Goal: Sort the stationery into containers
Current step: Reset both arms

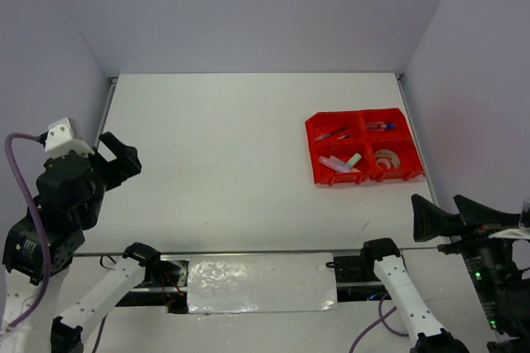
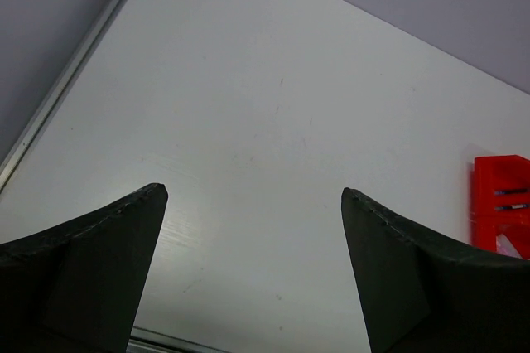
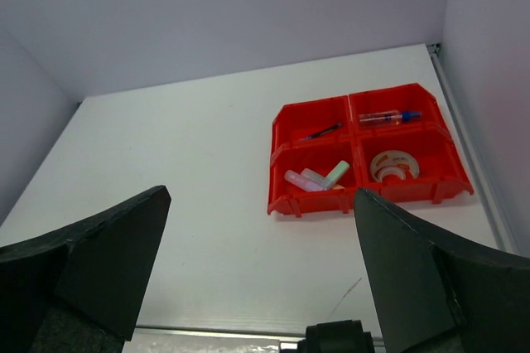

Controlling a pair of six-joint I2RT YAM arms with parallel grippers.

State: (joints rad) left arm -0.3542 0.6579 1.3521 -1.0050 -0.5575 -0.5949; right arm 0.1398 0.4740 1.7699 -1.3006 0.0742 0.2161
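The red four-compartment tray [image 1: 362, 142] stands at the right of the white table; it also shows in the right wrist view [image 3: 351, 139] and at the edge of the left wrist view [image 2: 499, 204]. Dark pens [image 3: 322, 132] lie in its far left cell, the blue-capped bottle [image 3: 387, 117] in the far right, pastel erasers and markers [image 3: 316, 178] in the near left, tape rolls [image 3: 392, 164] in the near right. My left gripper [image 1: 122, 158] is open and empty at the near left. My right gripper [image 1: 439, 216] is open and empty at the near right edge.
Grey walls enclose the table on three sides. A metal rail [image 1: 108, 108] runs along the left edge. Both arm bases [image 1: 141, 258] and cables sit at the near edge.
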